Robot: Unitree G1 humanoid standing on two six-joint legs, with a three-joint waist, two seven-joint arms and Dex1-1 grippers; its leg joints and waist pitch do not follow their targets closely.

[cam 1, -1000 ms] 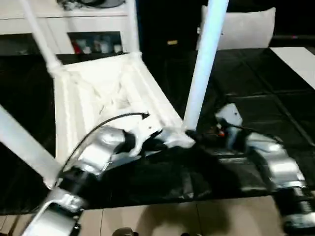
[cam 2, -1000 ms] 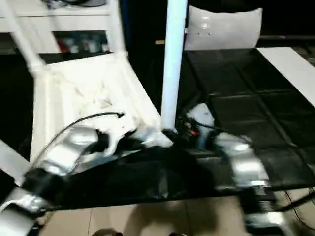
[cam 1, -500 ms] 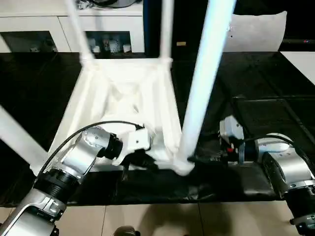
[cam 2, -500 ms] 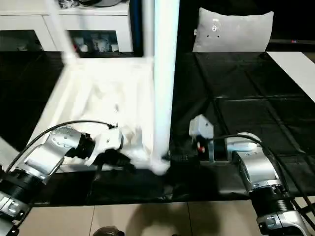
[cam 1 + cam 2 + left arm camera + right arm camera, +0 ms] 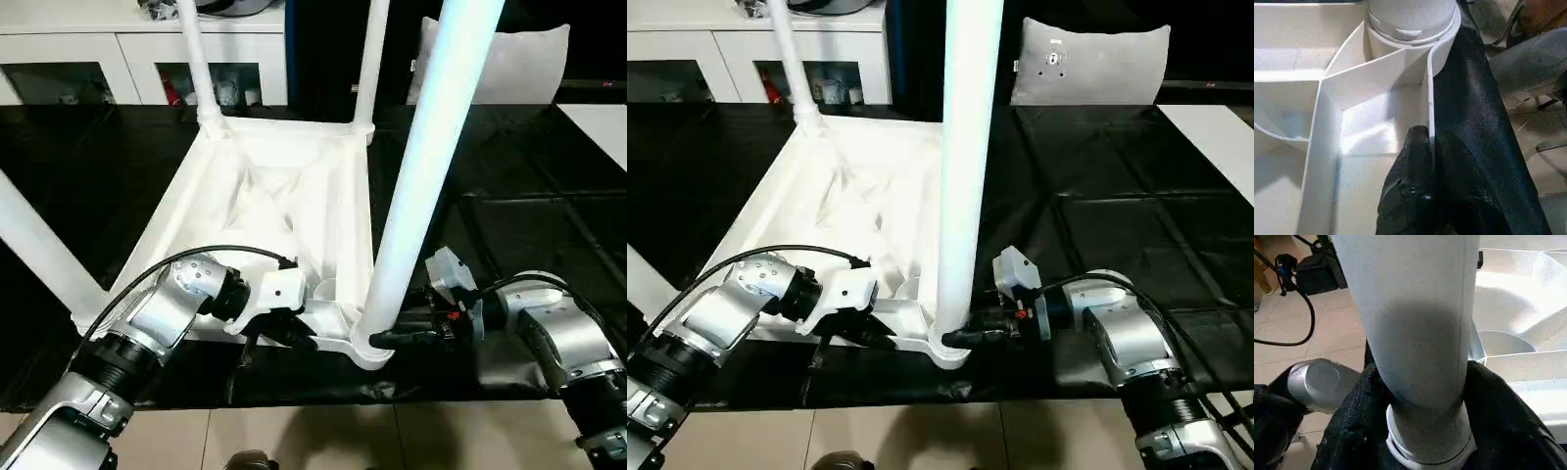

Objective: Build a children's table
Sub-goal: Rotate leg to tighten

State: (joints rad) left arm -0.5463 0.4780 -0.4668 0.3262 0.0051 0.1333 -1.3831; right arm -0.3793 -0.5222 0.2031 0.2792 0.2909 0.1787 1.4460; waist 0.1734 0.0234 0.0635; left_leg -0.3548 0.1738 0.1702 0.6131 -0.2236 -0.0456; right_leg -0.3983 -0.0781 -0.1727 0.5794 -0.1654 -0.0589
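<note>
Left eye view is showing the children's table lying upside down across the centre of the frame on a black mat, ribbed underside up, with its legs pointing toward the top edge. Three legs are standing in the left, upper-left and upper-centre corners, and the near leg is rising from the socket at lower centre, running out past the top of the frame.

Lower left, the left gripper is sitting closed on the table's near rim; in the left wrist view its black fingers are pinching the thin white wall just short of the socket. Lower right, the right gripper is reaching in level toward the foot of the near leg, and in the right wrist view its fingers are flanking the tube on both sides right above the socket, apparently clasping it.

The top is looking light but stiff, moulded plastic with ribs, so the rim wall should give a firm pinch point without flexing much. The leg is smooth, round and tapered, likely slippery under the pads; gripping low, near the socket, is probably offering the best control for pushing or twisting it home.

A grey-white panel is standing at the upper right.
</note>
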